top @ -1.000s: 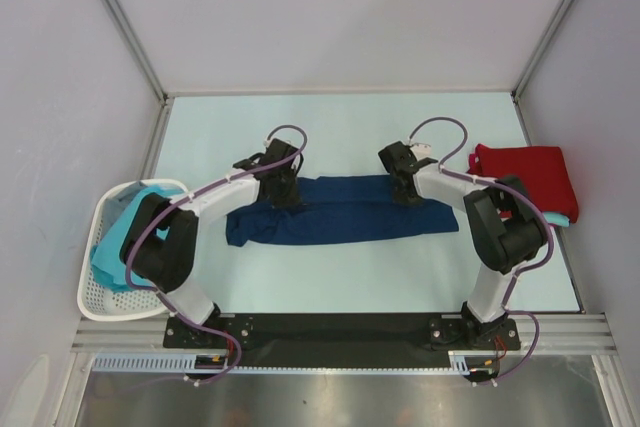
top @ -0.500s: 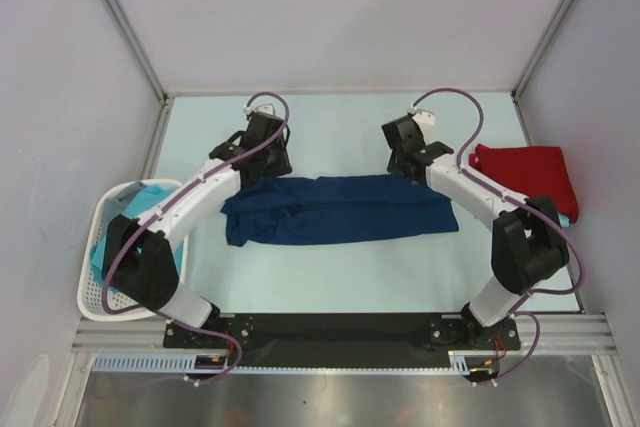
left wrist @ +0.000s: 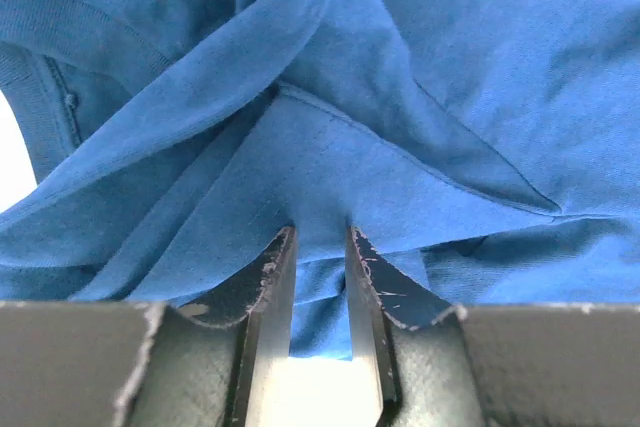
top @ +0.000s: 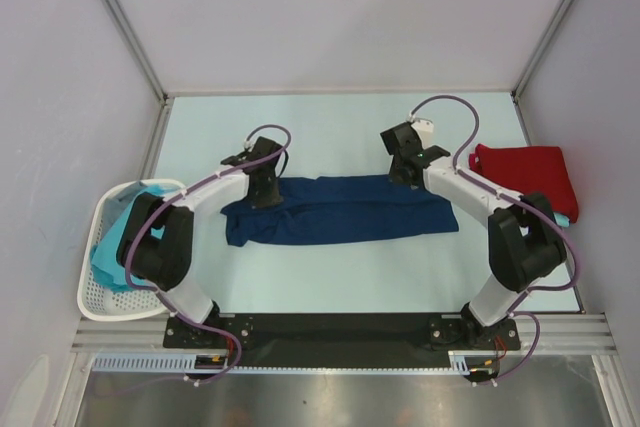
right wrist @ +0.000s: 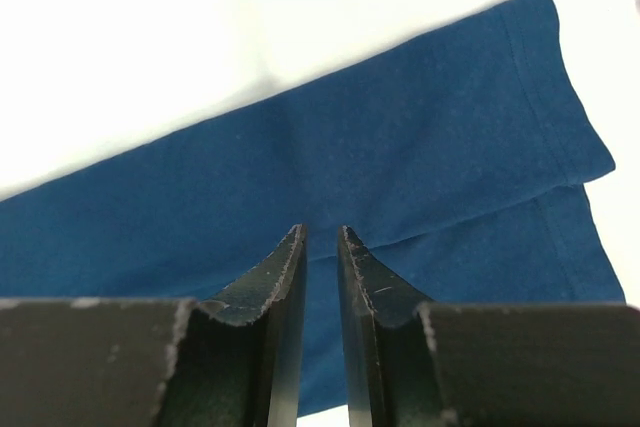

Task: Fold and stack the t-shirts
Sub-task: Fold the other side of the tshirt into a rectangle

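Note:
A navy blue t-shirt (top: 340, 212) lies folded into a long strip across the middle of the table. My left gripper (top: 263, 190) sits on its far left part. In the left wrist view the left gripper (left wrist: 320, 232) is part open over a bunched fold of the navy cloth (left wrist: 400, 97), and creases run out from the tips. My right gripper (top: 404, 169) is at the strip's far right edge. In the right wrist view the right gripper (right wrist: 320, 232) is part open above a flat fold of the navy shirt (right wrist: 400, 147). A folded red t-shirt (top: 525, 175) lies at the right on a turquoise one (top: 562, 218).
A white perforated basket (top: 90, 287) stands at the near left and holds turquoise t-shirts (top: 110, 252). Metal frame posts and pale walls close in the table on the left, right and far sides. The arm bases sit on the black rail at the near edge.
Both grippers went towards the far side. The left one has since come back nearer, onto the shirt's left end. The right one stays at the far right edge.

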You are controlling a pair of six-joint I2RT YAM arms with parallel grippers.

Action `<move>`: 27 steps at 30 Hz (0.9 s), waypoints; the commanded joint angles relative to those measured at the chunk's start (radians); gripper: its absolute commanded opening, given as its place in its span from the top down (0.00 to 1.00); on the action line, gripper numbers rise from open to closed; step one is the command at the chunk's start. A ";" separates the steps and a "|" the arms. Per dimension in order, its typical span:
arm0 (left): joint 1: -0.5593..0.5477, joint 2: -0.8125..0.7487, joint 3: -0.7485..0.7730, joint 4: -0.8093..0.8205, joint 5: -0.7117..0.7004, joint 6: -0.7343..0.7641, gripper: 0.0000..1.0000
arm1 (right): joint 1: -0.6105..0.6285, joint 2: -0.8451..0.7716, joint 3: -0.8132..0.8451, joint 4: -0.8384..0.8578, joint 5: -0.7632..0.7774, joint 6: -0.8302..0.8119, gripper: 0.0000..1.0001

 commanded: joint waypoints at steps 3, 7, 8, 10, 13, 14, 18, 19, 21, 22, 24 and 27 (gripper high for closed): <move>0.051 -0.040 -0.012 -0.060 -0.016 -0.040 0.71 | -0.002 0.024 0.006 0.012 0.002 -0.006 0.77; 0.085 -0.083 -0.081 -0.046 0.015 -0.050 0.74 | -0.005 0.038 0.002 0.014 0.000 -0.007 0.77; 0.083 -0.117 -0.088 -0.034 0.012 -0.051 0.75 | -0.005 0.043 0.003 0.017 -0.006 -0.009 0.77; 0.080 -0.174 -0.097 -0.015 0.001 -0.039 0.75 | -0.005 0.043 0.006 0.019 -0.010 -0.009 0.77; 0.079 -0.306 -0.066 -0.001 -0.048 -0.016 0.70 | -0.003 0.049 0.008 0.025 -0.018 -0.012 0.77; 0.079 -0.332 -0.051 0.003 -0.062 -0.007 0.68 | -0.005 0.052 0.011 0.026 -0.023 -0.012 0.77; 0.082 -0.381 0.044 -0.012 -0.096 0.065 0.60 | -0.002 0.067 0.014 0.028 -0.032 -0.010 0.77; 0.085 -0.361 0.081 -0.021 -0.088 0.071 0.59 | -0.002 0.069 0.015 0.032 -0.035 -0.007 0.77; 0.093 -0.282 0.112 -0.050 -0.068 0.084 0.59 | -0.002 0.073 0.017 0.032 -0.037 -0.007 0.77; 0.094 -0.251 0.127 -0.057 -0.042 0.084 0.59 | -0.002 0.075 0.017 0.034 -0.037 -0.010 0.77; 0.097 -0.194 0.130 -0.069 -0.017 0.079 0.59 | -0.002 0.078 0.017 0.032 -0.032 -0.014 0.77; 0.099 -0.113 0.100 -0.034 0.024 0.079 0.60 | -0.003 0.072 0.012 0.031 -0.024 -0.015 0.77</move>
